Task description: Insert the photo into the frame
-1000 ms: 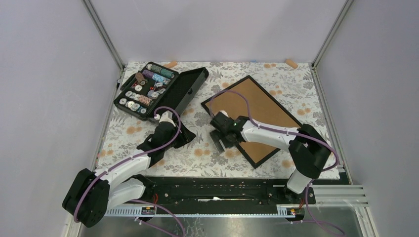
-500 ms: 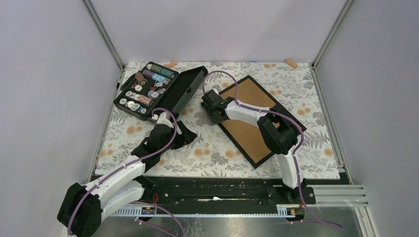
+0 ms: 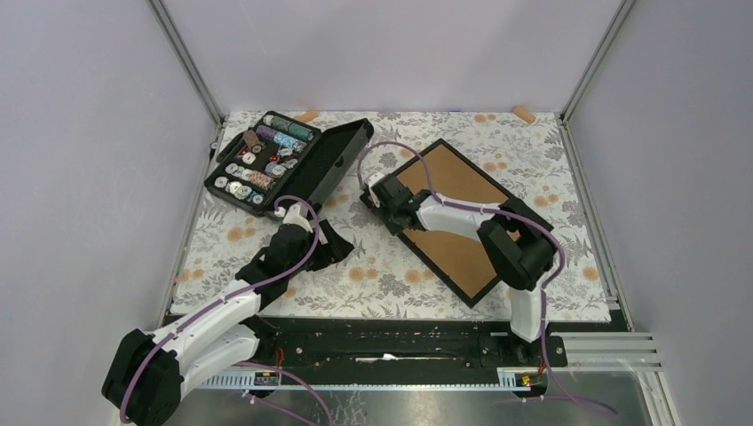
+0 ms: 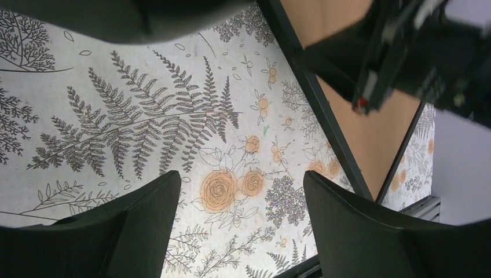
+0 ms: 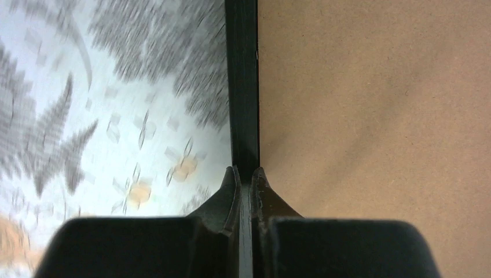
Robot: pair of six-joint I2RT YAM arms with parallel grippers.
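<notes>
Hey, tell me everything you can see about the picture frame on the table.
The frame is a large rectangle with a thin black rim around a plain brown board, like cardboard. It lies flat on the floral tablecloth, back up, turned at an angle, right of the middle. The right gripper has its fingers closed on the rim near the left corner.

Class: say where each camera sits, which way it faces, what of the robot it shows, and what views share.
Top external: above and behind, looking down at the table; left arm, right arm show.
Left wrist: on its arm, facing the table; open left gripper.
Right wrist: facing down; right gripper shut on the frame.
Shared: the frame, all three.
</notes>
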